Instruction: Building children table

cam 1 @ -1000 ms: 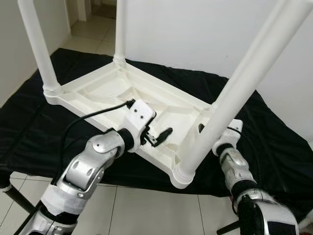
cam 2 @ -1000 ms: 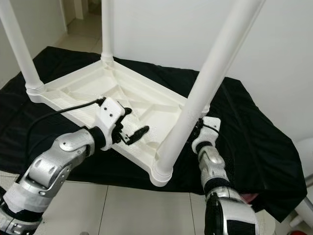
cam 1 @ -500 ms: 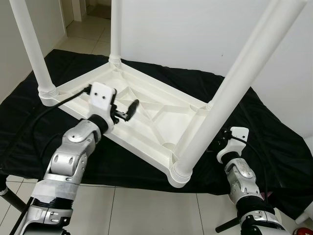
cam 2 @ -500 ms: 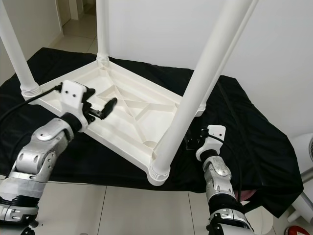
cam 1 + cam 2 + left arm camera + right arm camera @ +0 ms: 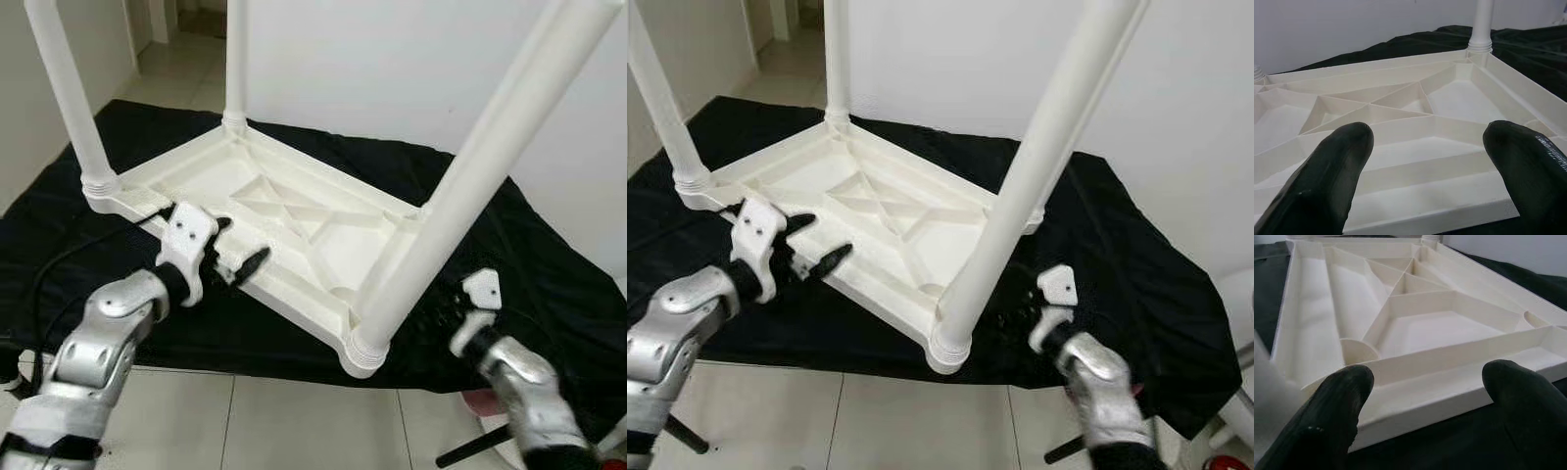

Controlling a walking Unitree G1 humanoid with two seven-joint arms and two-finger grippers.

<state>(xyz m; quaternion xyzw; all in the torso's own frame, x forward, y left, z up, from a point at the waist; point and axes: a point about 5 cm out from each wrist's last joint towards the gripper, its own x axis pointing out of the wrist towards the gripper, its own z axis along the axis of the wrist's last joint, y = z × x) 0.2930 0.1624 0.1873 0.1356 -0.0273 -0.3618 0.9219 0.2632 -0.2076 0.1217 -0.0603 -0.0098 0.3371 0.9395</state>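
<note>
Beside the table, both grippers gape, holding nothing

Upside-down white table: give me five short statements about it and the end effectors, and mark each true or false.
1. The white table lies upside down with its legs pointing up. True.
2. It rests on a red carpet. False: it rests on a black cloth.
3. The left end effector is open at the table's near edge. True.
4. The right end effector grips the nearest leg. False: it is open, holding nothing.
5. The leg sockets stand empty. False: legs are fitted.
</note>
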